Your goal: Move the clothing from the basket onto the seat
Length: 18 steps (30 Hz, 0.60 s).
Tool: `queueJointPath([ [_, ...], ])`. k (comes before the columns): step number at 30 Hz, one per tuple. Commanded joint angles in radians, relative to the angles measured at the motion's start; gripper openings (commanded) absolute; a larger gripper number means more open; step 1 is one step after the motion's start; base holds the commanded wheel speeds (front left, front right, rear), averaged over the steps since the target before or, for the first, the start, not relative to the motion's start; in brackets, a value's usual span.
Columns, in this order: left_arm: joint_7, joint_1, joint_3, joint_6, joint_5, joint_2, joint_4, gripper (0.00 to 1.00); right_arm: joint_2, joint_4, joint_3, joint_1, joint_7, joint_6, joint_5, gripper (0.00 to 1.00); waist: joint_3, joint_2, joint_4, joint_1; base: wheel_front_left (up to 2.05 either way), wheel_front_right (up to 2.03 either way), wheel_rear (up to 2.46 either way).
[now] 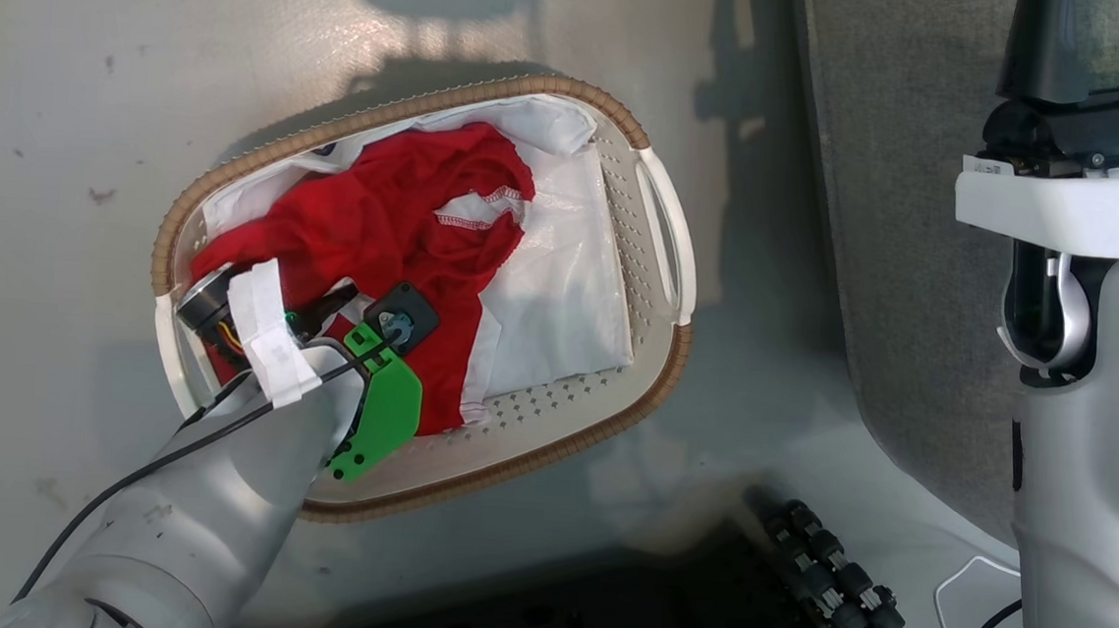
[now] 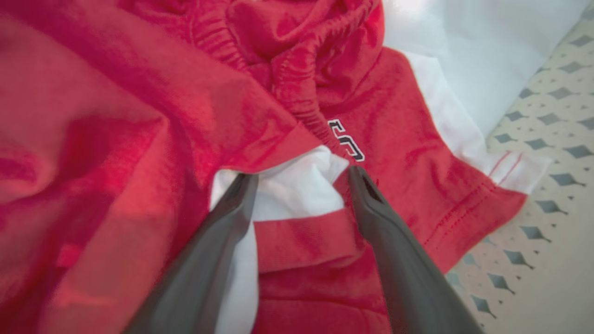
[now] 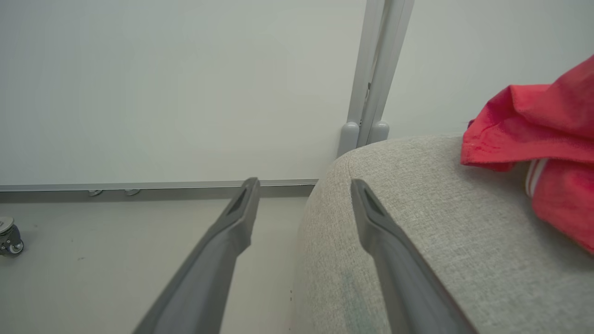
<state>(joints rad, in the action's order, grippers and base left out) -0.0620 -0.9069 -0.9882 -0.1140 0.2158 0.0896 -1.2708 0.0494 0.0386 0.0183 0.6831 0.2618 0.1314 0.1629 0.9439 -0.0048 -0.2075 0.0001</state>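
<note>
Left gripper (image 2: pixel 301 175) spread wide, nothing pinched, tips on red clothing (image 2: pixel 116 139) in basket (image 2: pixel 538 204), white fold between fingers (image 2: pixel 222 241). Sink deeper, close on bunched waistband just beyond tips, not thin hem. Right gripper (image 3: pixel 301 183) spread, empty, at edge of seat (image 3: pixel 441 232); red garment (image 3: pixel 547 125) lies there.

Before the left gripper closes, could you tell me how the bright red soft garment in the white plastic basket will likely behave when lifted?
The bright red soft garment lies bunched and creased, so it should hang limp. Thin folds suggest it is light. The open left gripper straddles overlapping red and white layers, so several may rise together.
</note>
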Motion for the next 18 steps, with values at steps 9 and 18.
queueJointPath([
  [9, -0.025, -0.02, -0.001, 0.006, 0.019, 0.003, -0.008, 0.0, 0.002, -0.021, 0.002, 0.004, 0.005, -0.001, 0.014, 1.0, -0.028, 0.0048, 0.002, -0.0001, 0.0, 0.0, 0.0],
  [18, -0.135, 0.016, -0.01, -0.01, 0.051, -0.005, 0.019, 0.0, 0.002, -0.056, -0.003, -0.018, 0.005, -0.001, -0.004, 1.0, -0.106, 0.0048, 0.027, -0.0001, 0.0, 0.0, 0.0],
])
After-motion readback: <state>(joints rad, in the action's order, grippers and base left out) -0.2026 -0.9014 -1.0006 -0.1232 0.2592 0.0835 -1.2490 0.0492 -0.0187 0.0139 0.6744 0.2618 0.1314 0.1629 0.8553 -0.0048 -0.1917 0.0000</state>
